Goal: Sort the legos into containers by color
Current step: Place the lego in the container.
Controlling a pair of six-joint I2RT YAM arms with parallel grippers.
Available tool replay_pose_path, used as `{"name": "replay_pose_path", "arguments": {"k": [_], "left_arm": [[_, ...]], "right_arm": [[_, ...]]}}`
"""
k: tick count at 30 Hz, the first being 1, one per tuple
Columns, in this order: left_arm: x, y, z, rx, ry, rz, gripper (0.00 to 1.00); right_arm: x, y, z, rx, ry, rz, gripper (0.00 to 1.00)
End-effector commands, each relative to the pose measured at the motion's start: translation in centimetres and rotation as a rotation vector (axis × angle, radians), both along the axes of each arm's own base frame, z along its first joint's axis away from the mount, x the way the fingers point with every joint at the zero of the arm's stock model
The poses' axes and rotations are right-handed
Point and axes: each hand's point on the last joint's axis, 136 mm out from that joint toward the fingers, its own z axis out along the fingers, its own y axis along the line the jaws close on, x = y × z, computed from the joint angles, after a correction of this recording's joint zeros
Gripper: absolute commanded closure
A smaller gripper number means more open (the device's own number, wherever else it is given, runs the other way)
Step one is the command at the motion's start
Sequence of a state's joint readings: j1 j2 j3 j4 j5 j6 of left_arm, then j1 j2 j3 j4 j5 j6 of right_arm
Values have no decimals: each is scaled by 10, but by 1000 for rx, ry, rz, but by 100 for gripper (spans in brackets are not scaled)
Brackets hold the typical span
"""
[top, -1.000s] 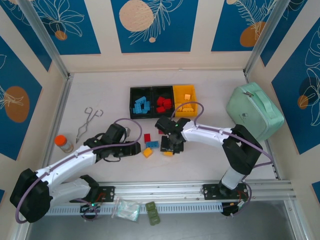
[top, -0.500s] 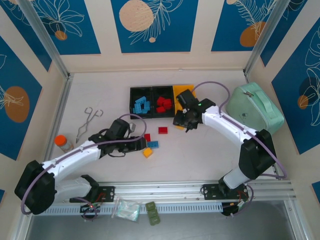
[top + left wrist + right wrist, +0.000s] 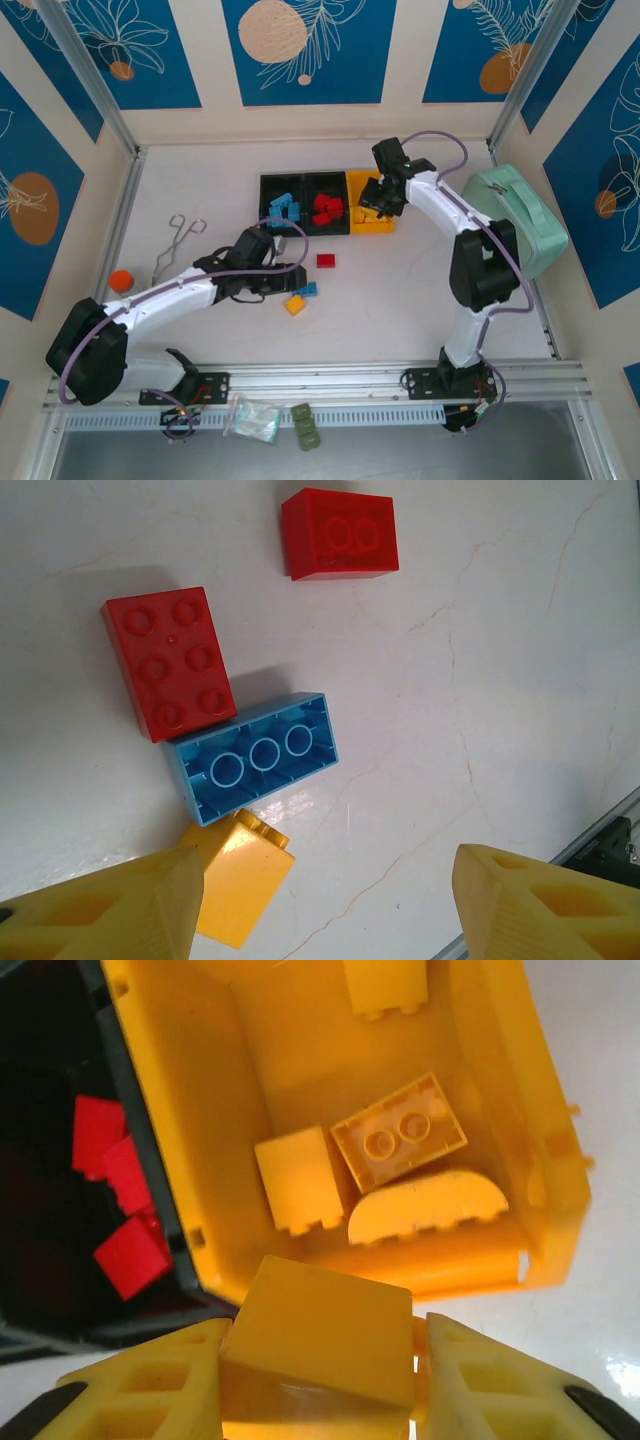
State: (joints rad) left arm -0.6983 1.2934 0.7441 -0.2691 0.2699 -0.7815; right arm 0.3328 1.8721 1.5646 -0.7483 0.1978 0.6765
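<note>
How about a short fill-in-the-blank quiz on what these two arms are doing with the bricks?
The right gripper holds a ____ brick over the yellow bin.
In the left wrist view, the open left gripper hovers over ____ loose bricks on the table.
The middle bin holds ____ bricks.
Missing words: yellow; four; red.

Bright, even overhead light with soft shadows; wrist views sharp, their near foreground slightly blurred.
</note>
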Motion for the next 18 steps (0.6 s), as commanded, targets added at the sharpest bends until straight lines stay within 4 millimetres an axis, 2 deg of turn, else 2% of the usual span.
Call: {"name": "replay_pose_path", "arguments": {"k": [1,9,18], "left_arm": [[0,-9,10,-30,-3,-16,34],[-3,-2,5,-4,7,-5,34],[-7,3,3,10,12,3,34]], "right_arm": [[19,5,-1,17,6,17,66],[55,3,-18,-5,15,-16,65],[70,2,-28,-34,24,-36,61]]}}
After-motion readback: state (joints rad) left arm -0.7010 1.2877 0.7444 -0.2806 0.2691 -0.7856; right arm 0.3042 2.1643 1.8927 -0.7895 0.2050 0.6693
